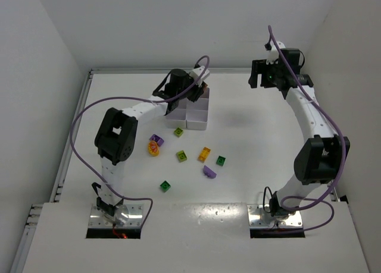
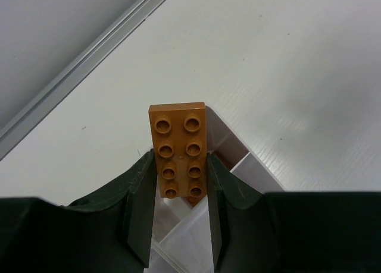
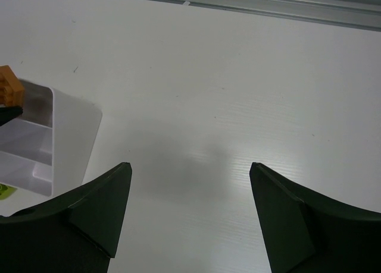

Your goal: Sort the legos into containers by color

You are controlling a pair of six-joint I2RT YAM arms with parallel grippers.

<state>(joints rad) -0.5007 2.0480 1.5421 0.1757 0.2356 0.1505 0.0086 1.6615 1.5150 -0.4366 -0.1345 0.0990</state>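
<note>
My left gripper (image 2: 178,166) is shut on a long orange lego (image 2: 179,148), held flat over the far corner of the white container tray (image 2: 250,166). In the top view this gripper (image 1: 199,85) hovers over the tray (image 1: 196,115); the orange lego (image 3: 9,85) also shows at the left edge of the right wrist view. Loose legos lie on the table: purple (image 1: 156,139), yellow-and-red (image 1: 154,148), green (image 1: 178,132), yellow-green (image 1: 181,156), orange (image 1: 204,154), green (image 1: 221,160), purple (image 1: 208,172), green (image 1: 165,186). My right gripper (image 3: 190,172) is open and empty, raised at the far right (image 1: 259,77).
White walls enclose the table on the left, back and right. A metal rail (image 2: 83,65) runs along the far table edge behind the tray. Both arms' purple cables (image 1: 89,115) loop beside the arms.
</note>
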